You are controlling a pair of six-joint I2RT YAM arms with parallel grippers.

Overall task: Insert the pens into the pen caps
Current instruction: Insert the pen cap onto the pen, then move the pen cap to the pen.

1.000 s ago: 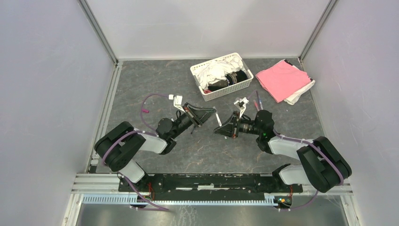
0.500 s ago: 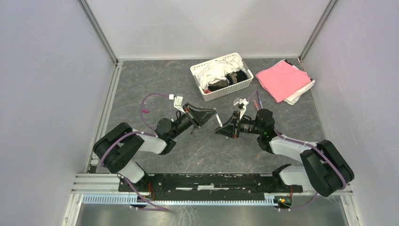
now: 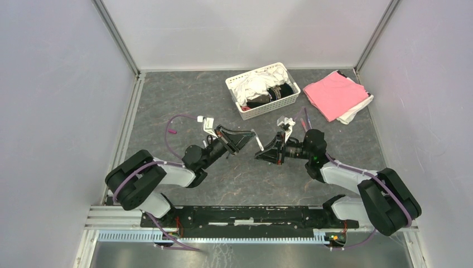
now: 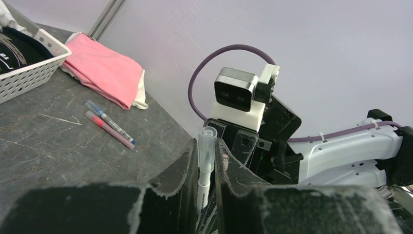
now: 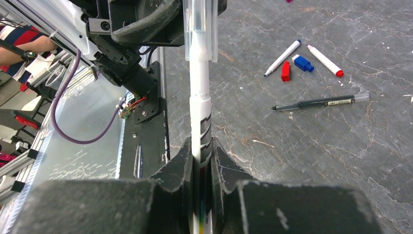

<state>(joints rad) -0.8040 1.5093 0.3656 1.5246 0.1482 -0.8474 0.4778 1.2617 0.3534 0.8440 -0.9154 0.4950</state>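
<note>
Right fingers: clamped on the lower barrel of a slim white plastic pen, bottom centre of the right wrist view
Left fingers: clamped on a clear tubular plastic cap, bottom centre of the left wrist view
Pen and cap: the pen's upper end sits inside the cap's mouth; the pair is held above the grey stone-patterned surface, mid-frame in the top view between the two arms
Loose items, upper right of the right wrist view: white pen with a blue tip, short red cap and short blue cap just beside it, white pen with a red end, slim dark pen lying below them
Left of centre, left wrist view: blue-ended thin pen and red thin pen side by side
Far end, top view: white slotted plastic basket holding white and dark cloth; folded pink cloth to its right
</note>
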